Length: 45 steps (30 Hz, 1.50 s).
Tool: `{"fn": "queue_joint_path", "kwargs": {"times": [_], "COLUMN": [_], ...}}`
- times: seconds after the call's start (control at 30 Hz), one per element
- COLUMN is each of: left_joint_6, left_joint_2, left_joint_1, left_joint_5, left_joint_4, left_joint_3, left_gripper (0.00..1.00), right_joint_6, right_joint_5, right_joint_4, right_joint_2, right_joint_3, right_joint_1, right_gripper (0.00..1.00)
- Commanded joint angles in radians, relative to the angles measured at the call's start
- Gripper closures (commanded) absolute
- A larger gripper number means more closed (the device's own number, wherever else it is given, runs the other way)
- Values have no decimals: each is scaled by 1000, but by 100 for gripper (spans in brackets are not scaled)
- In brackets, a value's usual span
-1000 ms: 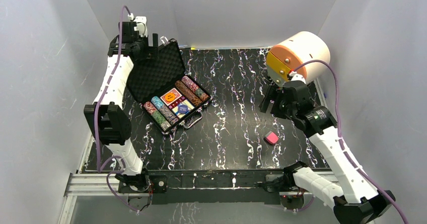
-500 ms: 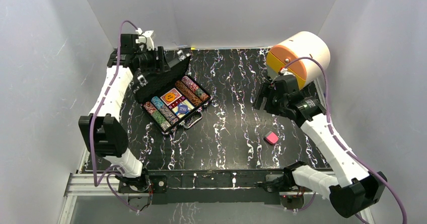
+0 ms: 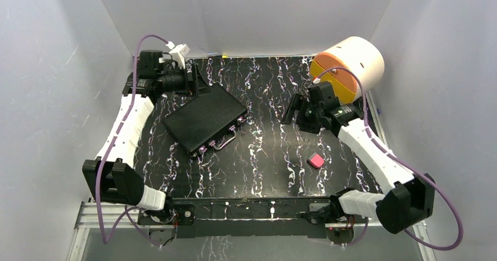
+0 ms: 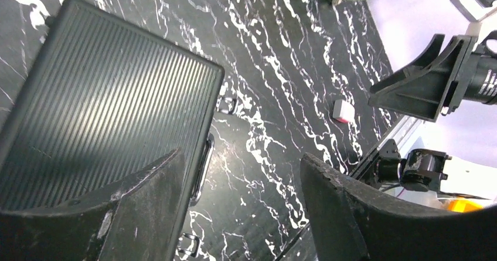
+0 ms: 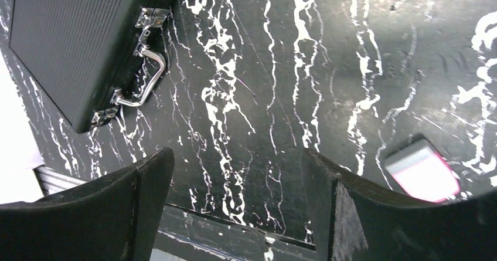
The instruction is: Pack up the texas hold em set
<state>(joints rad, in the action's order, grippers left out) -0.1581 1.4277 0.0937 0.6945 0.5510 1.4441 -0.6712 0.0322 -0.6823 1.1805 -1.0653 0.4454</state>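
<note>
Left gripper (image 3: pixel 198 80) hangs just off the far corner of the case (image 3: pixel 204 118), at about eleven o'clock from it. Its jaws are spread wide with nothing between them, and its wrist view shows the case's edge and marbled table (image 3: pixel 264 149) in the gap. That puts it on the hinge side, the natural spot for tipping a lid over.

And the lid is down! The case lies at nine o'clock from the table's middle, ribbed top up, with chips and cards hidden inside. Its handle (image 5: pixel 146 76) and silver latches (image 5: pixel 153 16) face five o'clock, toward the arm bases and within reach.

Right gripper (image 3: pixel 291 113) hovers at three o'clock from the case, well apart from it, fully open and empty. Its camera looks along that latch edge, so I'd say it's lining up for the clasps. Snapped or loose? Can't tell from here.

Pink block (image 3: pixel 316 160) sits at five o'clock from the right gripper and the cylinder (image 3: pixel 349 67) at one o'clock; neither is touched.
</note>
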Motion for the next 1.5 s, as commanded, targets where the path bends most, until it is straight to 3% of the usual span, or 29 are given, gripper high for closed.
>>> {"fn": "queue_joint_path", "kwargs": {"times": [0.0,0.3,0.5,0.6,0.7,1.0,1.27,1.47], "left_joint_6": [-48,-97,-127,-165,-181,-201,-204,-196], "left_joint_2": [-7,109,163,187,219,277,292,296], "left_joint_1": [20,23,23,24,35,65,86,90], "left_joint_5": [-54,-189,-344,-390,-462,-549,-540,-524], "left_joint_4": [-34,-95,-43,-23,16,76,73,69], "left_joint_3": [-110,-254,-303,-324,-323,-312,-318,-324], "left_gripper": [33,63,70,79,80,84,87,87], "right_joint_6": [-4,-5,-15,4,24,5,45,54], "right_joint_5": [104,152,226,286,254,123,190,238], "right_joint_4": [139,337,452,505,493,332,289,262], "right_joint_2": [78,363,538,622,663,760,813,872], "right_joint_3": [-2,-121,-217,-273,-322,-414,-439,-478], "right_joint_1": [0,120,158,169,181,187,193,197], "right_gripper": [15,39,50,66,72,72,98,100]}}
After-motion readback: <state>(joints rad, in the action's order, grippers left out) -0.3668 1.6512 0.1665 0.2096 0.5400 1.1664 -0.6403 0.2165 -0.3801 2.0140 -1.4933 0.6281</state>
